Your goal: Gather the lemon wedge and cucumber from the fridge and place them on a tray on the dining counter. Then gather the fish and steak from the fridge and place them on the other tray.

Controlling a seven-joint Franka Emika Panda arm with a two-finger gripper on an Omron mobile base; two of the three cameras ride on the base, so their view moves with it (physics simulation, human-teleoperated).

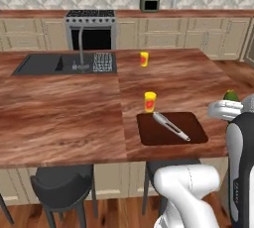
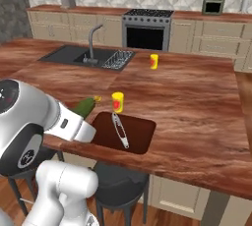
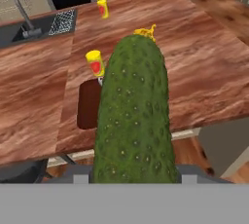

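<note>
The jaws hold the cucumber (image 3: 133,116) at the near edge of the counter (image 1: 64,118), just right of the tray (image 1: 171,129), where the tongs lie, so it could roll onto the tongs.

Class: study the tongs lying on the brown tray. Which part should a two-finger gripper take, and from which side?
Grip the tongs across their slim middle, coming straight down from above. They lie flat and diagonal on the tray, so the fingers should probably straddle their narrow width, turned square to their length.

A home kitchen: stove (image 1: 91,28), sink (image 1: 42,64) with faucet (image 1: 80,48), beige cabinets (image 1: 168,32), wood dining counter (image 1: 59,118)
</note>
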